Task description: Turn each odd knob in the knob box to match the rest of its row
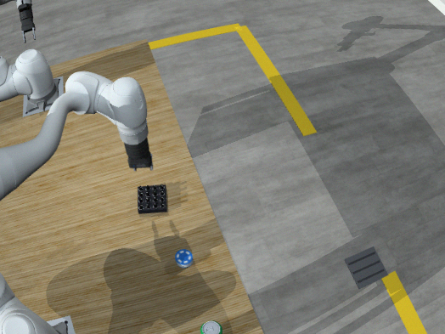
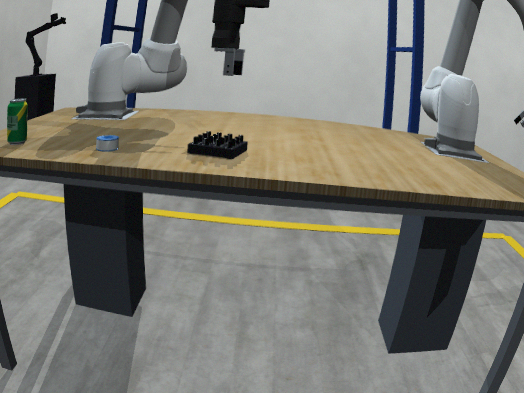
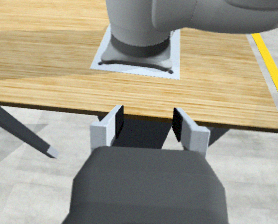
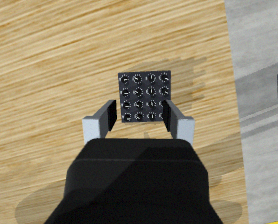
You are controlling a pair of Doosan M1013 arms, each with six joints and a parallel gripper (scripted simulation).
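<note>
Bench point(image 1: 93, 160) point(image 2: 325, 148) point(image 3: 50, 85) point(image 4: 50, 50): one, broad, pale wood-grained top with a dark underframe, on dark block legs.

Arms: two, smooth white and grey, jointed, each mounted on the bench. Right arm point(image 1: 127, 100) point(image 2: 107, 78) reaches over the bench; left arm point(image 1: 33, 72) point(image 2: 457, 108) point(image 3: 135, 25) has its wrist out beyond the bench edge.

Grippers: two, black-bodied, with grey parallel fingers and dark pads. Right gripper point(image 1: 143, 169) point(image 2: 233, 73) point(image 4: 140, 103): spread wide, nothing between the fingers, pointing down, raised above the bench; in the top view it lies between eleven and twelve o'clock of the box. Left gripper point(image 1: 30, 40) point(image 3: 148, 110): likewise spread wide and holding nothing; in the top view, at eleven o'clock of the box, well apart from it.

Black square knob box point(image 1: 152, 199) point(image 2: 215, 149) point(image 4: 145, 95): one, flat on the bench near its long edge, touched by neither gripper.

Green-and-yellow metal can point(image 1: 211, 329) point(image 2: 17, 121): one, silver-topped, upright on the bench, at five o'clock of the box in the top view.

Blue-and-white round tin point(image 1: 183, 257) point(image 2: 107, 143): one, low, flat on the bench, also at five o'clock, nearer the box.

Black upright knobs point(image 4: 138, 92): four by four, on the box; light pointer marks too small to read with certainty.
</note>
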